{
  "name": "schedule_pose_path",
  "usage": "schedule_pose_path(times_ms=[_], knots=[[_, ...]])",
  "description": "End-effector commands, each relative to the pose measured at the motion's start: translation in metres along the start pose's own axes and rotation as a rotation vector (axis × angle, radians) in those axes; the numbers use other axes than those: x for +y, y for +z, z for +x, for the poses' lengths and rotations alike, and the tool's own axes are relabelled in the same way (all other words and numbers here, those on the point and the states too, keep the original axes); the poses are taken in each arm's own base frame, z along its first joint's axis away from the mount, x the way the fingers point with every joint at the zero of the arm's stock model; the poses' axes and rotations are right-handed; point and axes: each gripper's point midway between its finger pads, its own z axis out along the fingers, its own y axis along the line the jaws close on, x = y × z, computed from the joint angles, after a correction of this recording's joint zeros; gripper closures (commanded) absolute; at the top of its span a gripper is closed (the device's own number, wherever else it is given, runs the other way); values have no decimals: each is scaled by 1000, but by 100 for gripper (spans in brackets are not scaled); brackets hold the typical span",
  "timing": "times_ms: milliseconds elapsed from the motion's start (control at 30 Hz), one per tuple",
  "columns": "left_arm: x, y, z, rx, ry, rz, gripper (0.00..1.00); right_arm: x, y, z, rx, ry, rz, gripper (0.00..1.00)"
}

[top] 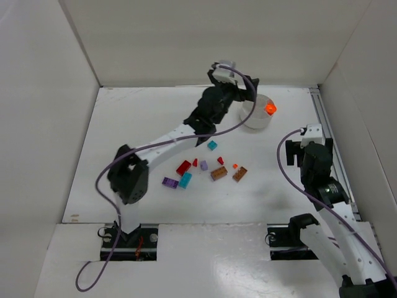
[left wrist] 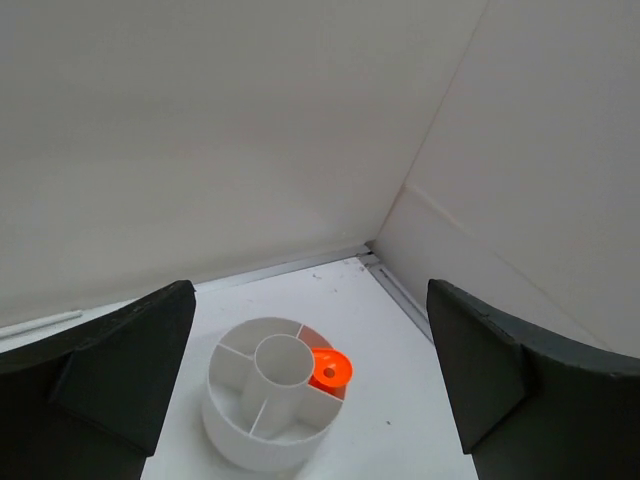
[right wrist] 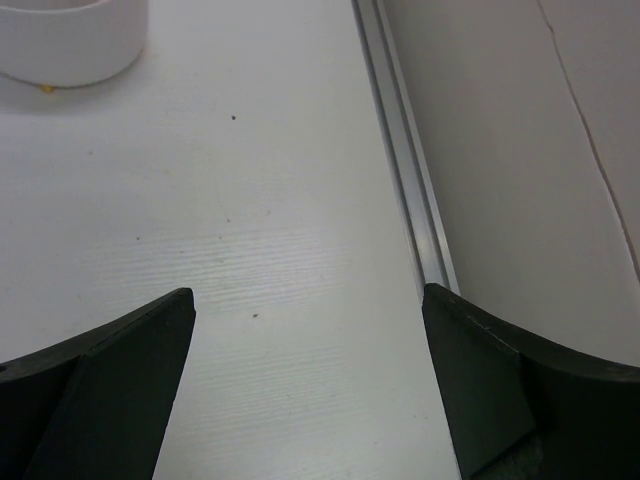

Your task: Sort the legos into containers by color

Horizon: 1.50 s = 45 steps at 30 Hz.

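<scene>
The white tub (top: 253, 118) stands at the back right of the table, with wedge compartments around a central hole. A round orange piece (top: 270, 108) lies in its right-hand compartment, and it also shows in the left wrist view (left wrist: 330, 368). My left gripper (top: 244, 85) is raised high in front and left of the tub, open and empty (left wrist: 308, 300); the tub's wall (left wrist: 250, 445) is below it. Loose legos lie mid-table: red (top: 183, 167), teal (top: 185, 180), purple (top: 170, 182), two brown (top: 218, 174). My right gripper (top: 308, 133) is open and empty (right wrist: 306, 300), well above bare table.
A metal rail (top: 322, 124) runs along the table's right edge, also in the right wrist view (right wrist: 410, 180). White walls enclose the table at the back and both sides. The tub's edge shows at the top left of the right wrist view (right wrist: 70, 50).
</scene>
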Motion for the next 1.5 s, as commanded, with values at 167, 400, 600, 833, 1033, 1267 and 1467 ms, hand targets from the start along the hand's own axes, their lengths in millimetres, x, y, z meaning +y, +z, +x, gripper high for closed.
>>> schedule_pose_path(times_ms=[167,400,600,833,1033,1267,1467], knots=[[76,-148,-23,194,-131,-142,0,41,48,-88,-77,121,-188,4],[101,-246,13,303,-216,-203,0,63,138,-128,-33,189,-291,29],[112,-290,28,349,-236,-230,0,100,193,-131,5,219,-456,30],[120,-307,20,333,-247,-267,0,120,233,-119,56,247,-472,32],[124,-313,19,319,-253,-288,0,119,247,-97,110,264,-433,37],[128,-316,24,338,-253,-309,0,126,254,-87,138,292,-433,45],[129,-318,23,333,-259,-320,0,125,255,-84,137,290,-424,63]])
